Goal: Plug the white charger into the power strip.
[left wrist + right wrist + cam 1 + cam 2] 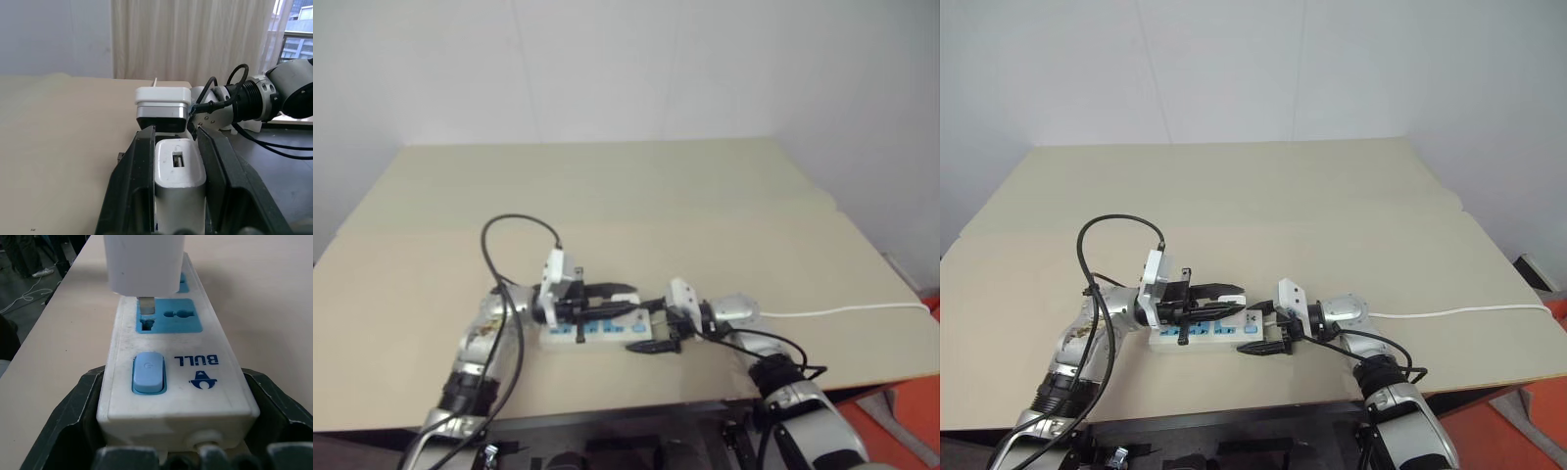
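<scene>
The left gripper [178, 161] is clamping the white charger [145, 262] directly above the power strip's [171, 367] end socket, prongs not yet in the slots, while the right gripper [171, 431] is gripping the strip's switch end on the table [607, 186].

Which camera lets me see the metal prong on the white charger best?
The right wrist view: the white charger hangs above the power strip, its prong at a blue socket. The left wrist view shows the charger's top between the left gripper fingers. In the head views, the gripper hides it.
</scene>
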`<move>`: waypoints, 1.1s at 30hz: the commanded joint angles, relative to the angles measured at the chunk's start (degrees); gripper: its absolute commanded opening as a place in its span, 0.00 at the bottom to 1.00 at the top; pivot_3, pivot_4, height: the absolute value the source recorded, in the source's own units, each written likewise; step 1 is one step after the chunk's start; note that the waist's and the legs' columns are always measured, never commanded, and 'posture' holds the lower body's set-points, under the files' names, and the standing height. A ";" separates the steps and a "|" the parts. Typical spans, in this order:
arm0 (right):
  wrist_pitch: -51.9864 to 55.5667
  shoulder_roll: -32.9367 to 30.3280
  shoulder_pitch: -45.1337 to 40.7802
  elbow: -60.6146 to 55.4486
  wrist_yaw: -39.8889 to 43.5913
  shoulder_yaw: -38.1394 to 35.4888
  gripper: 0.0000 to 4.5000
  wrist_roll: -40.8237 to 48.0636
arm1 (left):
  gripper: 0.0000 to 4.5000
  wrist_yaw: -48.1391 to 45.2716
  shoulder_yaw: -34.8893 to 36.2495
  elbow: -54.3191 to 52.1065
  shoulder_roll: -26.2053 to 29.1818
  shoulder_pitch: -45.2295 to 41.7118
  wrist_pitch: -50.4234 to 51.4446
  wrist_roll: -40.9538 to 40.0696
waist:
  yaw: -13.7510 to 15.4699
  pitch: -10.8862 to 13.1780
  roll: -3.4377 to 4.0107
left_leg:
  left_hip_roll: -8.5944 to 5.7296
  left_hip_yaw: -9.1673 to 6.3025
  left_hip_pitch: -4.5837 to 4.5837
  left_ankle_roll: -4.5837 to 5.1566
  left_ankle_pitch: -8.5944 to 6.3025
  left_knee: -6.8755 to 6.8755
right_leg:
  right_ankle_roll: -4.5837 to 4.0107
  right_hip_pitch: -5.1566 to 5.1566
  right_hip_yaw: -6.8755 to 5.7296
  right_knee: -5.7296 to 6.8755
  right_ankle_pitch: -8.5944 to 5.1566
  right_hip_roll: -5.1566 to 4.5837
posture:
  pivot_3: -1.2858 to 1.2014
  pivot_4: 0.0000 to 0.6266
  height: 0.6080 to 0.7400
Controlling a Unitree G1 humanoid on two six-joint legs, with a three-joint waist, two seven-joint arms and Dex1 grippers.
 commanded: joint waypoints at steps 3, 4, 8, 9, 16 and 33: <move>-0.27 0.39 0.56 -1.06 1.17 1.71 0.76 -0.50 | 0.22 -1.07 -0.02 1.44 0.99 0.58 -2.92 1.16 | 0.02 0.00 0.00 | 0.00 0.00 0.00 0.00 0.00 -0.01 | 0.00 0.00 0.00 -0.01 0.00 0.00 | 0.52 0.24 1.00; -0.24 0.34 0.61 -1.10 1.17 1.70 0.76 -0.48 | 0.22 -1.29 -0.14 1.93 1.19 0.60 -3.25 1.46 | 0.02 0.00 0.00 | 0.00 0.00 0.00 0.00 0.00 -0.01 | 0.00 0.00 0.00 -0.01 0.00 0.00 | 0.52 0.24 1.00; -0.19 0.15 0.84 -1.39 1.07 1.64 0.76 -0.44 | 0.22 -1.78 -0.65 3.76 1.56 0.43 -4.90 2.44 | 0.04 0.00 0.00 | 0.00 0.01 0.01 0.00 0.00 -0.01 | 0.00 0.01 0.00 -0.04 0.00 0.00 | 0.52 0.24 1.00; -0.14 0.10 0.89 -1.47 1.07 1.62 0.76 -0.42 | 0.22 -1.79 -0.70 4.11 1.54 0.36 -5.14 2.48 | 0.05 -0.01 0.00 | 0.00 0.01 0.01 0.00 0.00 -0.01 | 0.00 0.01 0.00 -0.04 0.00 0.00 | 0.52 0.24 1.00; 0.06 -0.32 1.11 -1.85 0.98 1.59 0.76 -0.43 | 0.22 -2.66 -1.02 5.12 2.62 0.55 -5.25 2.42 | 0.09 -0.02 0.00 | 0.00 0.01 0.01 0.00 0.00 -0.01 | 0.00 0.02 0.00 -0.07 0.00 -0.01 | 0.52 0.24 1.00; 0.25 -0.45 0.92 -1.85 0.99 1.78 0.76 -0.43 | 0.22 -3.92 -2.48 5.20 2.49 1.95 -5.14 2.19 | 0.15 -0.12 0.00 | 0.00 0.00 0.04 0.00 -0.01 -0.05 | 0.00 0.10 -0.01 -0.25 0.00 0.00 | 0.52 0.24 1.00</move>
